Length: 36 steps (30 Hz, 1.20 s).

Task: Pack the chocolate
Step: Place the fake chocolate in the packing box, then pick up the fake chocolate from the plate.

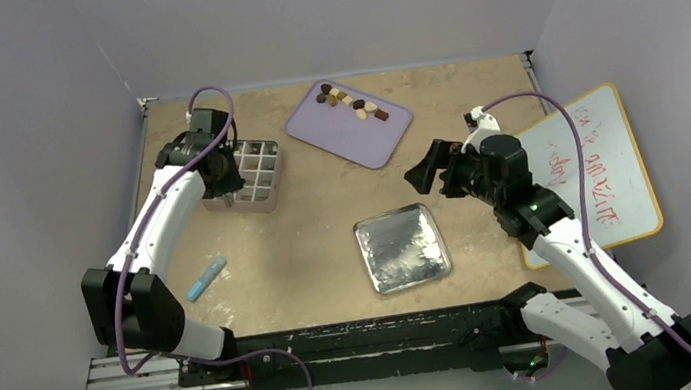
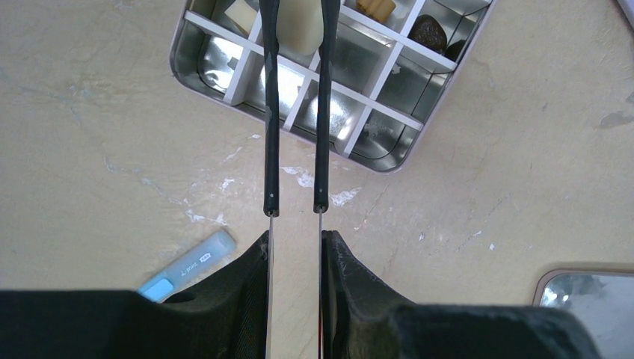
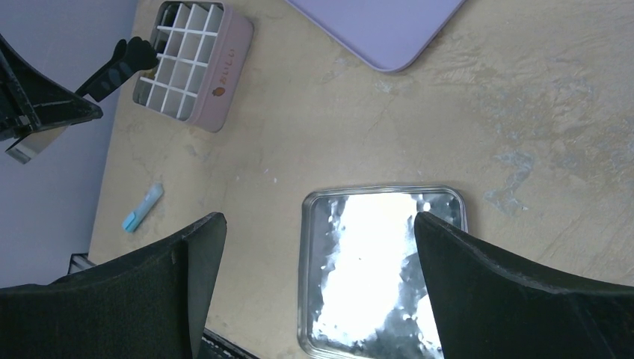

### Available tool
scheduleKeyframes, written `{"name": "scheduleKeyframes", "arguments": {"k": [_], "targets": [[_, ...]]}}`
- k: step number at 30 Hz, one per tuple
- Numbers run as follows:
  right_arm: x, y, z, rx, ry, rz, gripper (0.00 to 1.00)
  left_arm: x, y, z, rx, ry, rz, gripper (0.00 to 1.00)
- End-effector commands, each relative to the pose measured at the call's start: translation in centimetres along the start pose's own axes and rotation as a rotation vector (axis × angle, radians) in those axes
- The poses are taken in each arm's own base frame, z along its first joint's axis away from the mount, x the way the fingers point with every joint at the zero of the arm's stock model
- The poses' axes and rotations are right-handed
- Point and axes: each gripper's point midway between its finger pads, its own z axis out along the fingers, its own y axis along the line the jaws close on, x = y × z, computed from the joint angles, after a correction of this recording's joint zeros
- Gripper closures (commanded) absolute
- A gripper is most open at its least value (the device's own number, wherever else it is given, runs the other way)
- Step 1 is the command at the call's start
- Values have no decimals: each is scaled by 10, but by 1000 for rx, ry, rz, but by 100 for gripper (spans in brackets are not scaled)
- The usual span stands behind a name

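1. Packing is being carried out at the table's far-left corner. The left gripper, its fingers drawn in narrowly on a pair of black tweezers, is being held over the pale pink tin with white grid dividers.
2. Only a few compartments are being shown as filled in the left wrist view, among them a dark brown piece. Most of the visible ones are lying bare.
3. About ten small brown and cream chocolate pieces are being kept in a row on the lilac plastic tray, so the larger share of the job is being judged undone.
4. The right gripper is being held wide open and empty above the shiny square metal lid, which is lying well apart from the tin, not yet fitted.
5. The tweezer tips are being cut off by the frame edge above a cream-white piece, so whether it is being pinched cannot be told. From overhead, the tin's contents are being partly hidden by the arm.
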Motion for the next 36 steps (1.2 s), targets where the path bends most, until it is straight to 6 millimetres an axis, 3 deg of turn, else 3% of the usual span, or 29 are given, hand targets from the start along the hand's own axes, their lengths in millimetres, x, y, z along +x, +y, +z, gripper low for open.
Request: {"name": "scheduleKeyframes", "arguments": {"k": [1,15,26,31,36], "targets": [[-7,11,1,-40,-16,-3,3,0,-1,7,-2,7,-14,79],[-12,13,-1,-47,-27,-14,3,-5,-8,22,5,25,17,65],[-14,14,2,-51,-36,-10,3,-34,-10,-10,28,-53,13,68],[-11,13,3,-49,-31,-5,3,-44,-48,-22,250,-81,103,69],[-11,13,2,-47,-34,0,3,-53,-75,-14,325,-62,154,71]]}}
